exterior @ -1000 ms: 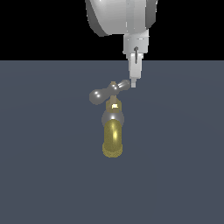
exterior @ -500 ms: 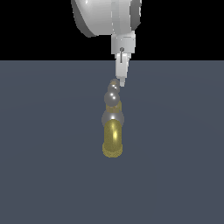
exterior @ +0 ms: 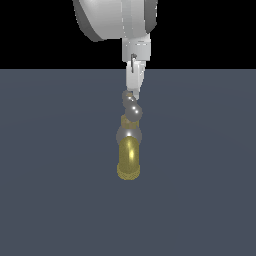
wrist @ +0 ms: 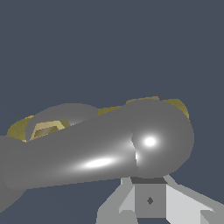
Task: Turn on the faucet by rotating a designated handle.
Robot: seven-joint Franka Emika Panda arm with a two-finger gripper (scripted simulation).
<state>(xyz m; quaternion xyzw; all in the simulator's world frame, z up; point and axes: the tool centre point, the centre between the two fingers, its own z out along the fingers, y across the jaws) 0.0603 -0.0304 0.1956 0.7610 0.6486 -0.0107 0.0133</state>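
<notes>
In the exterior view the faucet (exterior: 129,159) stands on the grey floor, its brass-yellow spout curving toward the camera under a grey collar and brass stem. The handle (exterior: 131,108), a silver crossbar with bulbous ends, is seen almost end-on above the stem. My gripper (exterior: 133,93) hangs straight down with its fingers together, its tips against the handle's far end. In the wrist view the handle (wrist: 100,153) fills the frame, its rounded end just beyond my fingertips (wrist: 149,200). Brass parts of the faucet (wrist: 48,129) show behind it.
A flat dark grey floor (exterior: 60,200) surrounds the faucet. No other objects are visible. The arm's white body (exterior: 115,20) is directly above the faucet.
The gripper has moved toward the exterior view's left, staying against the handle's end. The handle has swung from lying crosswise to pointing nearly along the camera's line of sight.
</notes>
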